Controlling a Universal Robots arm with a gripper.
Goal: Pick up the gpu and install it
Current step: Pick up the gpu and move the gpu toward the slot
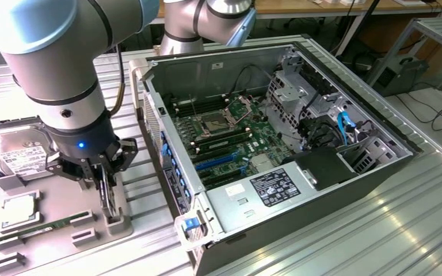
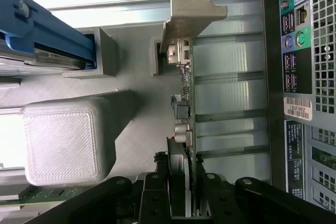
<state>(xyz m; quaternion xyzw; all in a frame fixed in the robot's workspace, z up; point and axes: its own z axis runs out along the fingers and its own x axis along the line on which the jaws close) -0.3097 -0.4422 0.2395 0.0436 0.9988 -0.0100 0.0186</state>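
The gripper (image 2: 185,205) has its black fingers (image 2: 160,203) pressed in from both sides on the gpu (image 2: 185,103), so the jaws are closed across the card's cooler and board, not standing free. The gpu stands on edge under the wrist, outside the case (image 1: 336,201) and just beside its rear panel, on the exterior view's left of it. Its lower edge is at a slotted grey holder (image 1: 115,220); I cannot tell whether it has left the slot. Its pale metal bracket (image 2: 186,19) is at the end farthest from the fingers, next to a notch in the holder. By the look of it the card is light and stiff. It is also thin and studded with small parts along one face, so it should be fragile to squeezing or twisting. The part with the cooler, where the fingers sit now, looks like the safest place to hold it, clear of those parts and of the contact edge. A pinch that narrow could let the long card swing about the pads if it catches. The holder belongs to a grey tray (image 1: 52,198) lying farther from the case. On the tray are a hard drive (image 1: 18,152), a square chip (image 1: 18,210) and a green memory stick (image 1: 44,227). Inside the open case, the motherboard (image 1: 236,135) shows its blue slots (image 1: 214,161) near the rear panel.
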